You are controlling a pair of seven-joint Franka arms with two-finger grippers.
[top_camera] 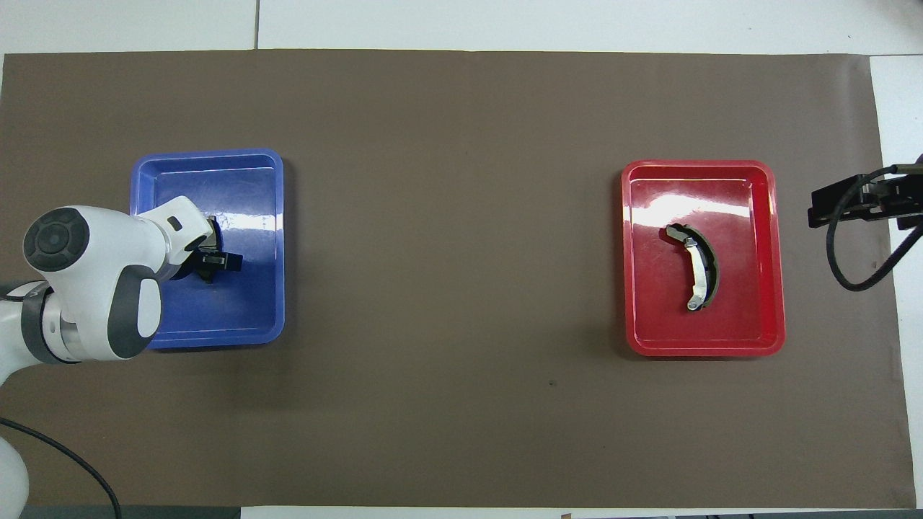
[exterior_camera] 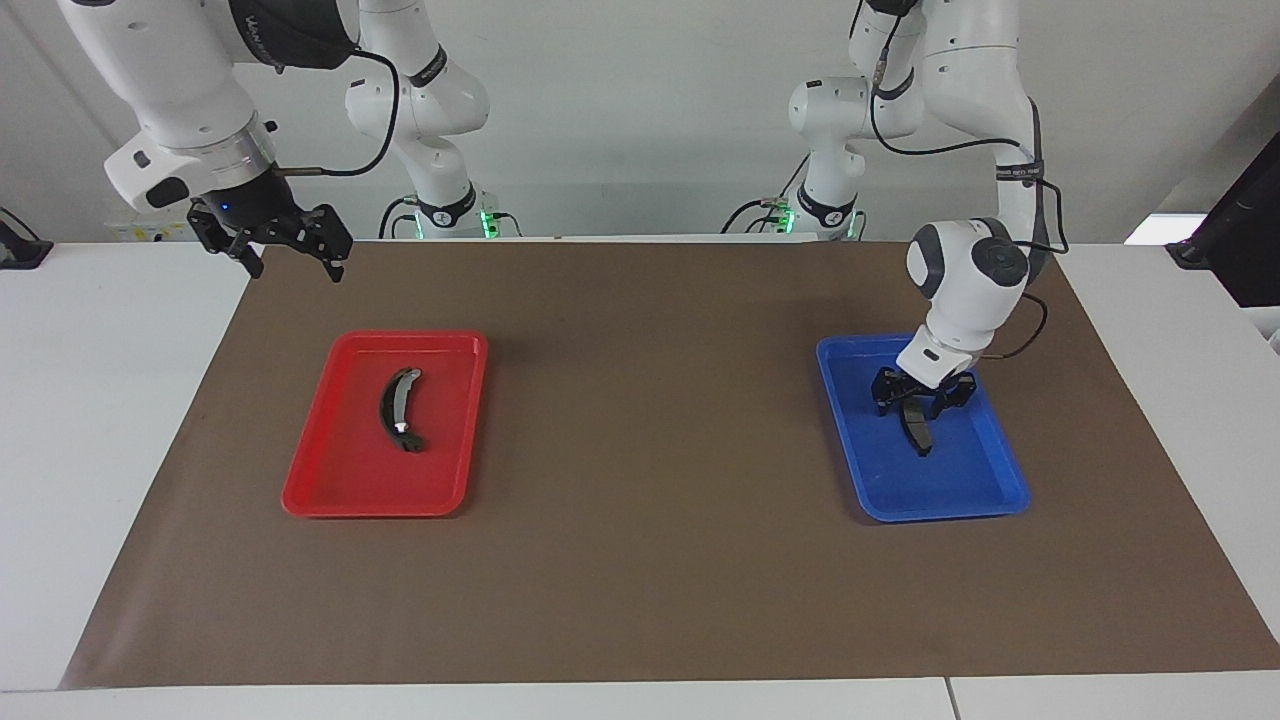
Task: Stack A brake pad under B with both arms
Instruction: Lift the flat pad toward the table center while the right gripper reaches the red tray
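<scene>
The short dark grey brake pad (exterior_camera: 919,432) lies in the blue tray (exterior_camera: 985,480) at the left arm's end of the table. My left gripper (exterior_camera: 920,403) is down in this tray, open, with a finger on each side of the pad's end nearer the robots. In the overhead view the left gripper (top_camera: 214,261) hides the pad. The long curved crescent B (exterior_camera: 399,410) with silvery ends lies in the red tray (exterior_camera: 330,480); it also shows in the overhead view (top_camera: 698,268). My right gripper (exterior_camera: 292,262) hangs open and empty in the air over the mat's short edge, the arm waiting.
Both trays, blue (top_camera: 252,317) and red (top_camera: 764,324), sit on a brown mat (exterior_camera: 650,420) that covers most of the white table. The right gripper (top_camera: 862,202) shows at the mat's edge, beside the red tray.
</scene>
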